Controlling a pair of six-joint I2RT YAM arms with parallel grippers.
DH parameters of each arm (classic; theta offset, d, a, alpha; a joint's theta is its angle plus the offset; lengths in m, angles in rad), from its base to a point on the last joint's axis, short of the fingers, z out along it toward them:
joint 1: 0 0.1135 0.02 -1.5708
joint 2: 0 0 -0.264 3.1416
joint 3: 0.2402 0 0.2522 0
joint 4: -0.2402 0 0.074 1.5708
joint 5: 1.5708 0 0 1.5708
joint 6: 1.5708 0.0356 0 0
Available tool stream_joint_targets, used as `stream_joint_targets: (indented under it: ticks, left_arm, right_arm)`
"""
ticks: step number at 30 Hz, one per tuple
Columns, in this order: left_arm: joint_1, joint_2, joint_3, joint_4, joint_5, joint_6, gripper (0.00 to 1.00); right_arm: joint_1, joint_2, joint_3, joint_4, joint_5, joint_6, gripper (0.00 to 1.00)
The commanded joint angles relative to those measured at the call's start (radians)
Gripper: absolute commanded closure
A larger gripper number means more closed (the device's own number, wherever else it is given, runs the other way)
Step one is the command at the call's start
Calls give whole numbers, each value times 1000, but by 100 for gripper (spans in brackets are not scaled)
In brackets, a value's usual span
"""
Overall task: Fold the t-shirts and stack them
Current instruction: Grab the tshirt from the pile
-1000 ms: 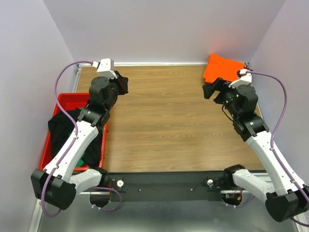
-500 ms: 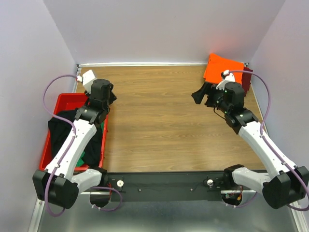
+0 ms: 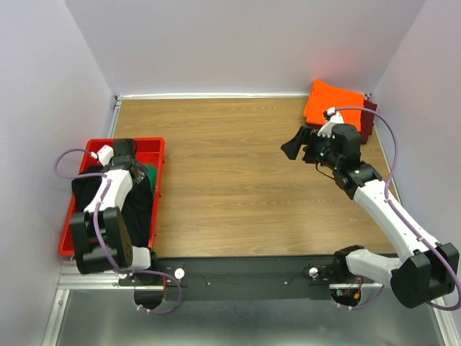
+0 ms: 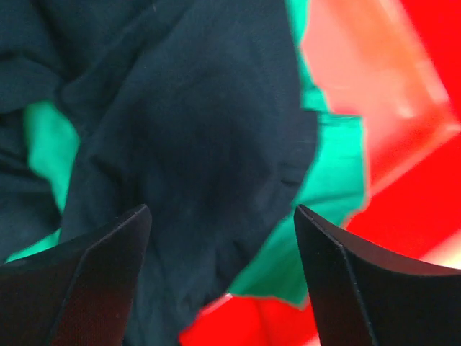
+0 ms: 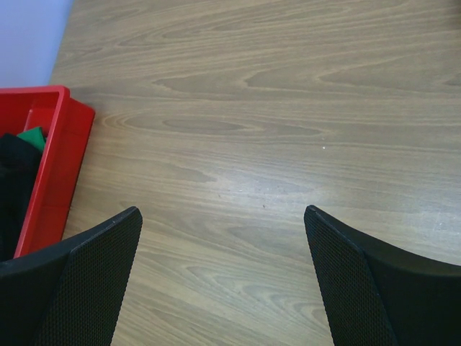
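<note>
A black t-shirt [image 4: 180, 137] lies crumpled over a green t-shirt [image 4: 333, 205] in the red tray [image 4: 410, 216]. My left gripper [image 4: 220, 213] hangs open just above them with nothing between its fingers; from above, the left gripper [image 3: 130, 167] is over the tray's far end. At the back right corner an orange t-shirt [image 3: 330, 104] lies folded on top of a maroon t-shirt [image 3: 369, 115]. The right gripper [image 3: 294, 146] is open over bare wood, left of that stack. Its wrist view shows the right gripper [image 5: 223, 213] empty above the table.
The red tray [image 3: 75, 216] sits along the table's left edge, and its corner [image 5: 54, 166] shows in the right wrist view. Grey walls close in the back and both sides. A black rail [image 3: 245, 274] with the arm bases runs along the near edge.
The left arm swung left and down from over the bare wood into the tray, and its jaws opened wide. The right gripper moved left, away from the orange stack, staying open.
</note>
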Motion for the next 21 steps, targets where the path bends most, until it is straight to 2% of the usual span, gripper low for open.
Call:
stream_joint_targets:
  ticks: [1,3,4,5,7,8,10,21]
  left_arm:
    - [26,98,5,68,73,17,18]
    - [26,152,9,83,83,19,27]
    - [26,167,9,89,89,17,40]
    - [27,168,8,94,89,17,48]
    - [29,168,9,91,87,22,68]
    - [29,152,14,89,86,26,82]
    - [30,126,23,74,77,37,100]
    - [32,-131,182,-64,49,115,100]
  right_arm:
    - [-3,-10,-20,-15,-34,4,0]
    - [-2,-13,-23,-16,-31,4,0]
    - [-2,-15,-26,-13,-31,3,0]
    - [-2,-16,-27,-15,-30,1,0]
    - [-3,-16,-32,-15,-26,1,0]
    - [-2,-16,-32,-15,-23,0,0]
    - [-3,-10,-30,-15,-23,1,0]
    - [-2,16,-21,-15,-34,9,0]
